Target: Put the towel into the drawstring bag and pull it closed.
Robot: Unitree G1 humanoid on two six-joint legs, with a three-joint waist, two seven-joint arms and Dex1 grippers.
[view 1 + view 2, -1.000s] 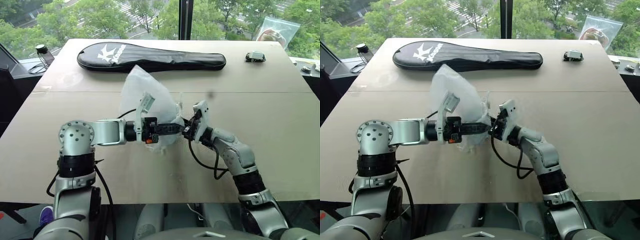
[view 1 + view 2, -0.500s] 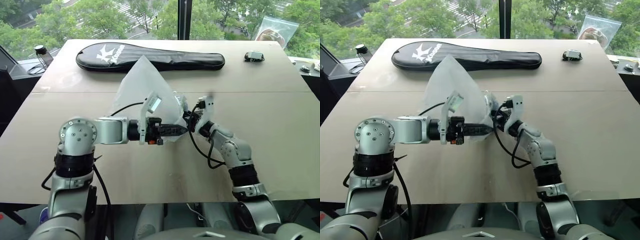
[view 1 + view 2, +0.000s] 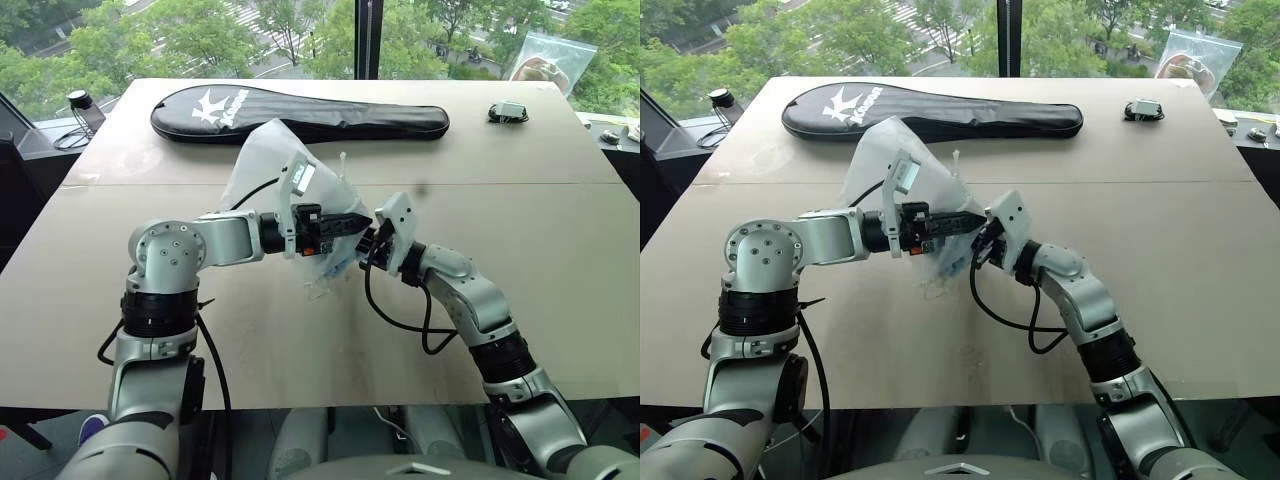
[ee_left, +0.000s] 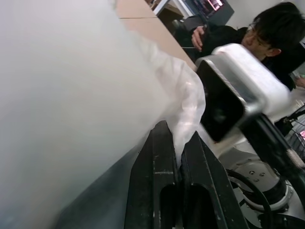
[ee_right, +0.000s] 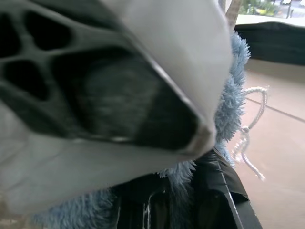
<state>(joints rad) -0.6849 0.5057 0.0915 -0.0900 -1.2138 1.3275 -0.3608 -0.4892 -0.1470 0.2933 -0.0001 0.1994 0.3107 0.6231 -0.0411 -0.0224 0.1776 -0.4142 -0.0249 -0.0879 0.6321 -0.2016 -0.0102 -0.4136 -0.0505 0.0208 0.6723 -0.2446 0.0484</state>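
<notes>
Head views: the drawstring bag (image 3: pixel 270 165) is held up over the table's (image 3: pixel 560 260) middle, its mouth pinched in the closed left gripper (image 3: pixel 362 222). Left wrist view: bag film is clamped between shut fingers (image 4: pixel 159 157). Right wrist view: the towel (image 5: pixel 233 95) is clamped in the closed right gripper (image 5: pixel 190 191) at the bag's mouth; a cord (image 5: pixel 248 138) dangles beside it, and the towel could be dropped if the mouth collapses.

Both arms are built of silver-grey metal segments joined by black ribbed bands, with a round elbow housing on the left arm (image 3: pixel 165 258) dotted with small dark screw holes. Loose black cables loop from each forearm back toward the wrist, and a white angular camera block sits just behind each hand. The left gripper (image 4: pixel 177 157) has two slim black fingers with recessed slots.
</notes>
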